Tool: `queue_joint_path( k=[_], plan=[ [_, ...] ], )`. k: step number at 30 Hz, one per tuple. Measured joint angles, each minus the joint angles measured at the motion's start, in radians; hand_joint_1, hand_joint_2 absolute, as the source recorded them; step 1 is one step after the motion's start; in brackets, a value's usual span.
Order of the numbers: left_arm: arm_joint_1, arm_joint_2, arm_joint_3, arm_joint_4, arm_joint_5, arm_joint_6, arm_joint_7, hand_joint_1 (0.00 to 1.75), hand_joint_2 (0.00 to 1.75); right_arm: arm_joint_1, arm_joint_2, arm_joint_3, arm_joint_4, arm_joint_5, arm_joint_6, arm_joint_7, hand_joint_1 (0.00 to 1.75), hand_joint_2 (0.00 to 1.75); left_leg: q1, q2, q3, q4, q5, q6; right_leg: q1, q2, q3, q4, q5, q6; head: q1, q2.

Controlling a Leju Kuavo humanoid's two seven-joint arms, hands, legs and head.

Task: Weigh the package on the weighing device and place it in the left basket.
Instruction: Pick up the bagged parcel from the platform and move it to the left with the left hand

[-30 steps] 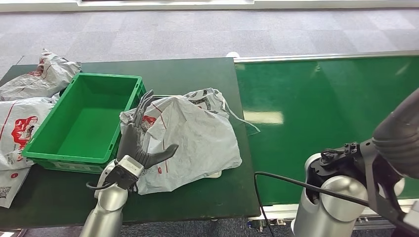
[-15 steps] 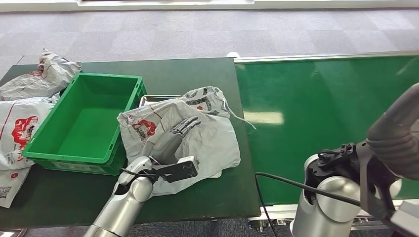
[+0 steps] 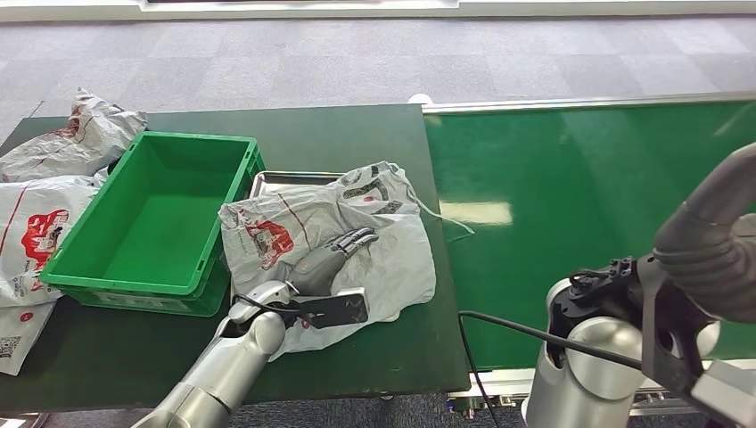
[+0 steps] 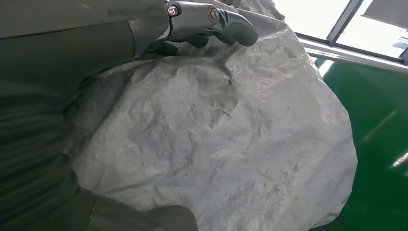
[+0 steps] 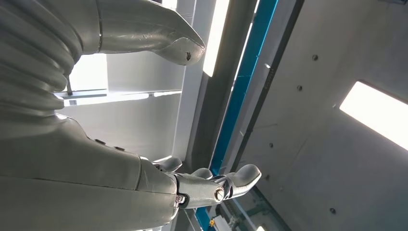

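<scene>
The dark green desk (image 3: 357, 134) carries the work area, with a brighter green conveyor belt (image 3: 588, 196) butting against its right side. On the desk stands the open green plastic basket (image 3: 152, 223), with nothing visible inside. Just to its right lies the crumpled white plastic package with red printing (image 3: 374, 241), resting on a flat silver metal weighing tray (image 3: 267, 181), of which one corner shows beyond the package. More white printed bags (image 3: 45, 196) are heaped past the basket's left side, partly cut off by the frame edge.

Compared with one second ago, the left hand (image 3: 334, 259) has moved from standing upright at the package's left edge to lying flat across its top, fingers spread and thumb out to the side. The package has flattened slightly and shifted a little off the tray corner. In the left wrist view the fingers (image 4: 211, 21) press on the wrinkled plastic, without curling round a fold; whether anything is pinched cannot be told.

The right hand (image 5: 144, 120) is raised toward the ceiling, fingers apart, holding nothing.
</scene>
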Motion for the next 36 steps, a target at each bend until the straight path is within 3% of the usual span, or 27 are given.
queue_joint_path(
  k=[3, 4, 6, 24, 31, 33, 36],
  plan=[
    [-0.011, 0.000, 0.000, 0.023, 0.000, -0.002, -0.006, 1.29, 1.75, 0.000, 0.000, 0.000, 0.005, -0.001, 0.000, 0.001, 0.00, 1.75, 0.000, 0.000, 0.000, 0.000, 0.000, 0.000, 0.000, 0.000, 0.000, 0.000, 0.000, 0.000, 0.000, 0.000],
    [-0.014, 0.000, 0.000, 0.031, 0.000, -0.002, -0.010, 1.54, 1.75, 0.000, 0.000, 0.000, 0.007, -0.001, 0.000, 0.001, 0.00, 1.75, 0.000, 0.000, 0.000, 0.000, 0.000, 0.000, 0.000, 0.000, 0.000, 0.000, 0.000, 0.000, 0.000, 0.000],
    [-0.020, 0.001, 0.000, 0.046, 0.001, -0.002, -0.018, 1.69, 1.75, 0.000, 0.000, 0.000, 0.012, -0.002, 0.000, 0.001, 0.00, 1.75, 0.000, 0.000, 0.000, 0.000, 0.000, 0.000, 0.000, 0.000, 0.000, 0.000, 0.000, 0.000, 0.000, 0.000],
    [-0.065, 0.002, -0.001, 0.097, 0.019, 0.016, -0.051, 1.75, 1.75, -0.001, 0.000, 0.000, 0.034, -0.004, 0.000, 0.001, 0.00, 1.75, 0.000, 0.000, 0.000, 0.000, 0.000, 0.000, 0.000, 0.000, 0.000, 0.000, 0.000, 0.000, 0.000, 0.000],
    [-0.050, 0.005, 0.025, 0.050, 0.216, 0.022, -0.178, 1.75, 1.75, -0.001, 0.000, 0.000, 0.047, 0.003, 0.000, 0.001, 0.00, 1.75, 0.000, 0.000, 0.000, 0.000, 0.000, 0.000, 0.000, 0.000, 0.000, 0.001, 0.000, 0.000, 0.000, 0.000],
    [-0.038, 0.005, 0.065, -0.008, 0.267, 0.096, -0.178, 1.75, 1.75, -0.001, 0.000, 0.000, 0.052, 0.007, 0.000, 0.001, 0.00, 1.75, 0.000, 0.000, 0.000, 0.000, 0.000, 0.000, 0.000, 0.000, 0.000, 0.001, 0.000, 0.000, 0.000, 0.000],
    [-0.031, 0.008, 0.132, -0.103, 0.246, 0.308, -0.134, 1.75, 1.75, 0.000, 0.000, 0.000, 0.057, 0.008, 0.000, 0.001, 0.00, 1.75, 0.000, 0.000, 0.000, 0.000, 0.000, 0.000, 0.000, 0.000, 0.000, 0.001, 0.000, 0.000, 0.000, 0.000]
  ],
)
